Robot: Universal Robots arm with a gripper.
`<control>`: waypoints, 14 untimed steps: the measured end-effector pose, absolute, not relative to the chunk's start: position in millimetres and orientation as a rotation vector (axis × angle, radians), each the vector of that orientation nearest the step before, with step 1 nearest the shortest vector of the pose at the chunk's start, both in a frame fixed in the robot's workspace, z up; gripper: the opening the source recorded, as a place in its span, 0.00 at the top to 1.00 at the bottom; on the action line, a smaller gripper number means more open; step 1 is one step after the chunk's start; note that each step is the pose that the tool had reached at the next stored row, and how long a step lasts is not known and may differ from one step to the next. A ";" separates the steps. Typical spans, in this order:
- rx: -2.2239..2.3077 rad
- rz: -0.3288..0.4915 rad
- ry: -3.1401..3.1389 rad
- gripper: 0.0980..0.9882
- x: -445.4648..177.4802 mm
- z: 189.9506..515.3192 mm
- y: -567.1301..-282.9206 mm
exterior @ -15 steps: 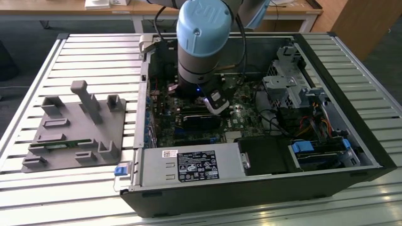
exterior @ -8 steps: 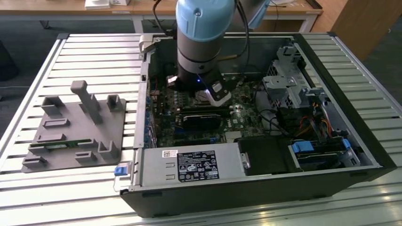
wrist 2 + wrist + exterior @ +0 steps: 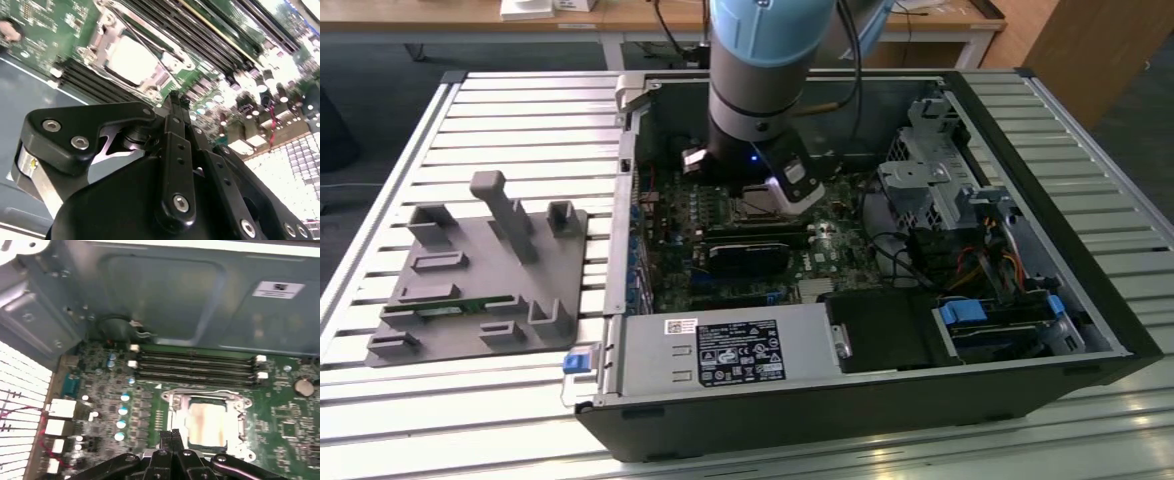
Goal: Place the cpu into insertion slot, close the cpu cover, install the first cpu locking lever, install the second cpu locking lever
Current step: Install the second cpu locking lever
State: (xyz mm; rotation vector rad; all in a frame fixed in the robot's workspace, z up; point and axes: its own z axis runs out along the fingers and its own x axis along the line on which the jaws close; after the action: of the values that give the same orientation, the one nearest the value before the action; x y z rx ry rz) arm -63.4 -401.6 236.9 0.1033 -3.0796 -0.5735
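The cpu (image 3: 207, 422) lies flat in the insertion slot (image 3: 754, 212) on the green board, its pale metal top showing through the window of the cpu cover (image 3: 241, 410). That silver frame lies down around the chip. In the second wrist view a thin metal lever rod (image 3: 150, 46) runs slantwise over the cpu (image 3: 131, 59). My gripper (image 3: 170, 436) hangs just above the board at the socket's edge, shut, with nothing between its black fingers (image 3: 174, 107). In the exterior view the arm (image 3: 754, 90) stands over the socket.
Long black memory slots (image 3: 195, 365) run beside the socket. A black card (image 3: 754, 252) sits close to it. The case walls (image 3: 165, 295), drive cages (image 3: 934, 170) and power supply (image 3: 720, 355) ring the board. A grey fixture plate (image 3: 480, 280) lies on the exterior view's left.
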 end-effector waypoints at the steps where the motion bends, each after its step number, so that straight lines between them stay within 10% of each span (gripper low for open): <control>1: 0.103 -0.573 -3.078 0.99 -58.7 236.9 -401.6; 14: 0.100 -0.569 -3.069 0.99 -31.4 236.3 -408.6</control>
State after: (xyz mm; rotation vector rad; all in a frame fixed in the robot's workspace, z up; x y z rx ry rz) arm -31.4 -408.6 236.3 0.0995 -3.0694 -0.5694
